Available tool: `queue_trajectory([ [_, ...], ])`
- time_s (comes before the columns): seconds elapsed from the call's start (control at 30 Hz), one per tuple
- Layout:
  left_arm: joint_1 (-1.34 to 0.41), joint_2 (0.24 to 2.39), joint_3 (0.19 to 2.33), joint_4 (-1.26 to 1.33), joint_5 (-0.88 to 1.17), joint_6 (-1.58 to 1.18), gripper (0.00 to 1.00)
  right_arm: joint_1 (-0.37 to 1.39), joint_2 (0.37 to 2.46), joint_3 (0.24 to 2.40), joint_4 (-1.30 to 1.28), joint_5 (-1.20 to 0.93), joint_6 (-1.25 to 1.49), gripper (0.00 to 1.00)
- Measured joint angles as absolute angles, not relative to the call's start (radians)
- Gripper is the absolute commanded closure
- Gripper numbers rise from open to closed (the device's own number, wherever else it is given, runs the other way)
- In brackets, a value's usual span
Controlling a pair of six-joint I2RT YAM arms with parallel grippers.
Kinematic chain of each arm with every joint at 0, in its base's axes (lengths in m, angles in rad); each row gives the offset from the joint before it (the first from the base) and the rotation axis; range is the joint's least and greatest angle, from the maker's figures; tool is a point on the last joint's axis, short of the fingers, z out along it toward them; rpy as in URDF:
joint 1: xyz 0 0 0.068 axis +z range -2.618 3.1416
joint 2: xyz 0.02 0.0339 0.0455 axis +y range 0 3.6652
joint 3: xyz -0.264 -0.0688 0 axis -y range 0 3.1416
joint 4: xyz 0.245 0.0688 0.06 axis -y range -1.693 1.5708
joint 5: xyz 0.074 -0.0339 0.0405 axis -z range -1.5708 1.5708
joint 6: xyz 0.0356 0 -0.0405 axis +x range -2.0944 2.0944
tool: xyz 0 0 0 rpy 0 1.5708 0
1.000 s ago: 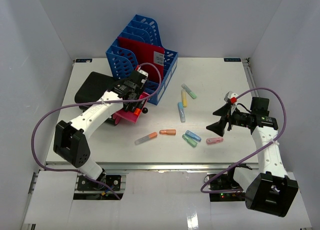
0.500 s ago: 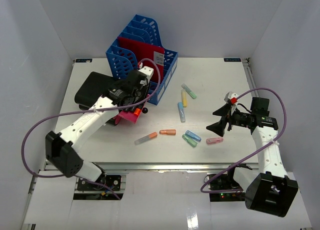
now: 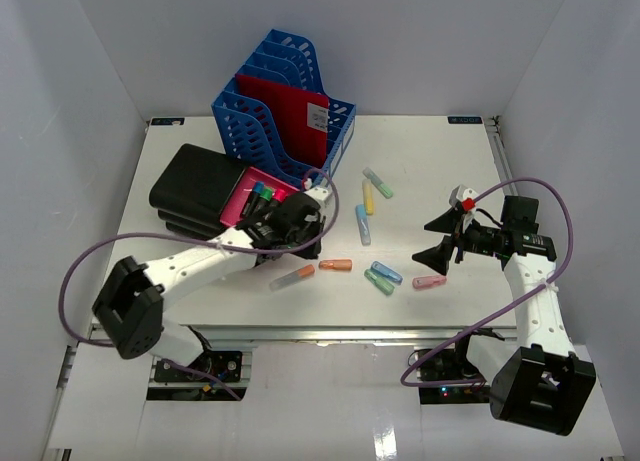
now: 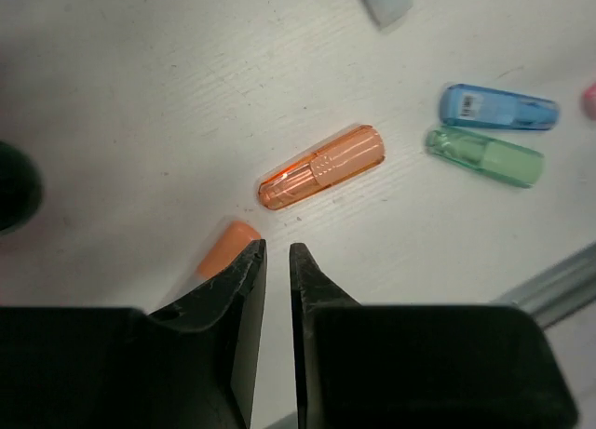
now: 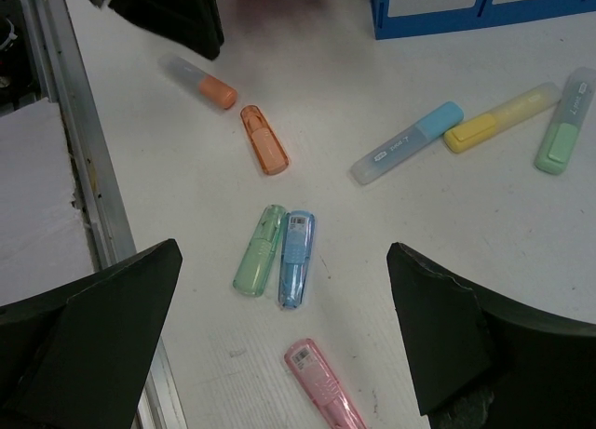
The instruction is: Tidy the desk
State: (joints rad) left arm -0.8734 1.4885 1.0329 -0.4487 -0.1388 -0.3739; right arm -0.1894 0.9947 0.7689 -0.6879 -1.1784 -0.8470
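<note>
Left gripper (image 4: 277,248) low over the white desk (image 3: 430,161), almost pressed together, only a thin slit, pinching nothing. In its wrist view, at 1 o'clock of the tips, an orange highlighter (image 4: 321,167) lying flat. At 9 o'clock, an orange-capped one (image 4: 223,248) partly hidden under a finger. At 2 o'clock, blue highlighter (image 4: 500,107) beside green highlighter (image 4: 484,156). Right gripper (image 3: 425,239) spread wide, empty, at the desk's 3 o'clock side, pink highlighter (image 5: 321,382) near. Toward 11 o'clock: blue file rack (image 3: 285,111), black case (image 3: 195,186).
</note>
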Motion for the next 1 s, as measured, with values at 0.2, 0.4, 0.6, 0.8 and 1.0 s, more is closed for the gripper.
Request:
queue_trajectory([
  [0.2,-0.999,1.743,1.15,-0.49,-0.465,-0.333,0.66,-0.191,0.998,0.768,-0.689,-1.179,-0.849,0.02],
  [0.4,-1.029,1.944,1.281,-0.544,-0.735,-0.295,0.6,-0.196,1.003,0.768,-0.689,-1.179,-0.849,0.02],
  [0.6,-1.012,2.017,1.314,-0.598,-0.849,-0.268,0.6,-0.196,1.003,0.768,-0.689,-1.179,-0.849,0.02],
  [0.8,-0.961,1.987,1.331,-0.627,-0.904,-0.24,0.44,-0.196,1.003,0.768,-0.689,-1.18,-0.849,0.02],
  [1.0,-0.931,1.948,1.353,-0.629,-0.947,-0.211,0.36,-0.196,1.003,0.768,-0.689,-1.18,-0.849,0.02],
])
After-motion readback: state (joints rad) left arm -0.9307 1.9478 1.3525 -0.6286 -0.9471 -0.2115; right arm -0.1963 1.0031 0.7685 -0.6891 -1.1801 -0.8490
